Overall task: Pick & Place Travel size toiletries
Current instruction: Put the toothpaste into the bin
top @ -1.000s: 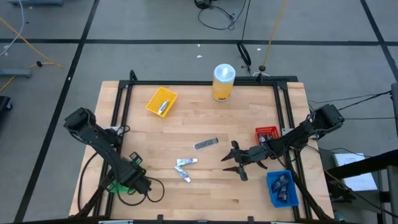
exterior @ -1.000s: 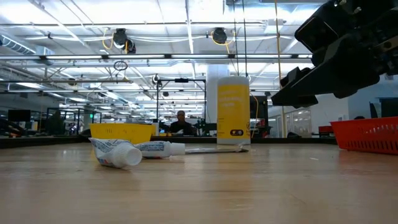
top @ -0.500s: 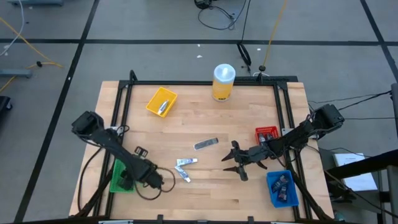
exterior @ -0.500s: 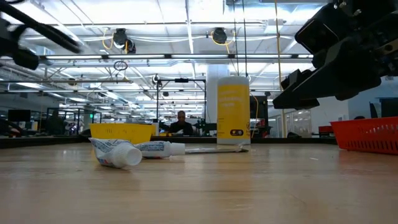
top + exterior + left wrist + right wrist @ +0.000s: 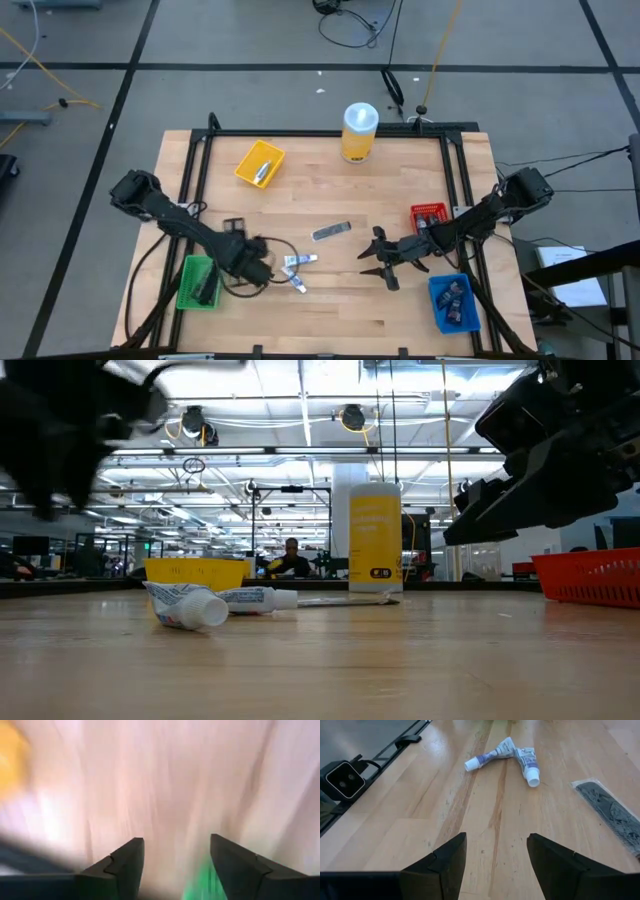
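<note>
L tool, fingers apart & holding nothing, is hanging low-centre of the high view beside the two tubes lying loose on the table, prob. lining up a pick, while R tool is waiting right of centre, also released & empty.

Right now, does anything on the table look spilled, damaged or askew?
Nothing stands out. Two small tubes lie crossed at their tails on the table beside a flat sachet; the yellow canister stands upright.
</note>
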